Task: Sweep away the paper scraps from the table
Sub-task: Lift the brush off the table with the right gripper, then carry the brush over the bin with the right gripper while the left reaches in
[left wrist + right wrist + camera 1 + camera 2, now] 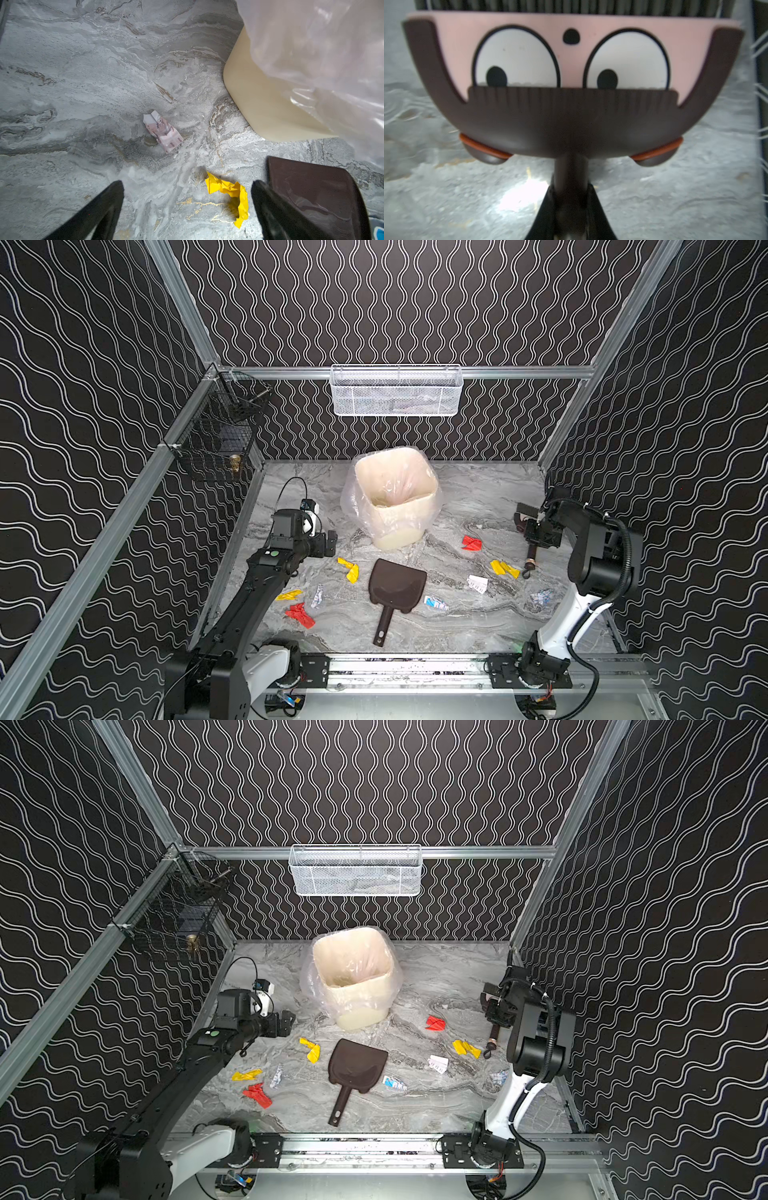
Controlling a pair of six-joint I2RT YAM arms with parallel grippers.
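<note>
- In both top views the paper scraps lie scattered over the table around the dustpan; they look light and crumpled, likely to skid.
- Left wrist: the left gripper stands spread wide and empty, near a yellow scrap.
- Right wrist: the right gripper clamps the brush by its stiff handle, a sensible hold.

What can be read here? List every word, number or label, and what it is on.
"study", twice, on the pale printed scrap in the left wrist view; digits beside it are unclear.
Print on the other white scraps: too small to read.
On the brush: a cartoon face, no text.
</note>
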